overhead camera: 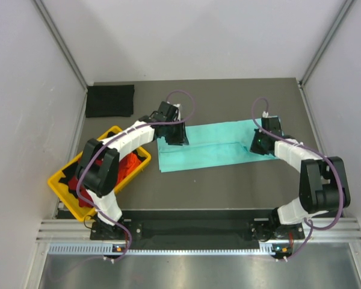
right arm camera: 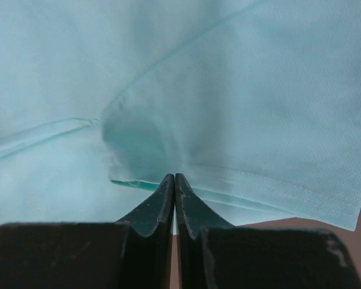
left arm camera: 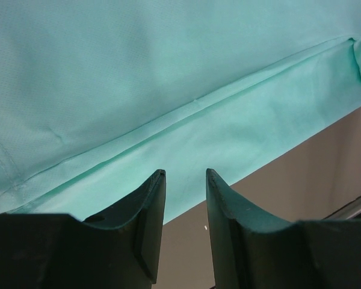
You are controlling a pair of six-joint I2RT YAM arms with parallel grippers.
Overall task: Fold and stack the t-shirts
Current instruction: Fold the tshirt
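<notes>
The mint-teal t-shirt (overhead camera: 204, 150) lies partly folded between both grippers, one at each end to work it. The left gripper (left arm camera: 185, 174) stands parted over the cloth's edge, holding nothing. The right gripper (right arm camera: 174, 177) is pressed together at a folded hem, perhaps nipping cloth; its tips hide that

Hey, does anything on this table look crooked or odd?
The yellow tray sits crooked at the near left corner of the table, red and black clothes heaped inside. The teal shirt has an uneven fold.
</notes>
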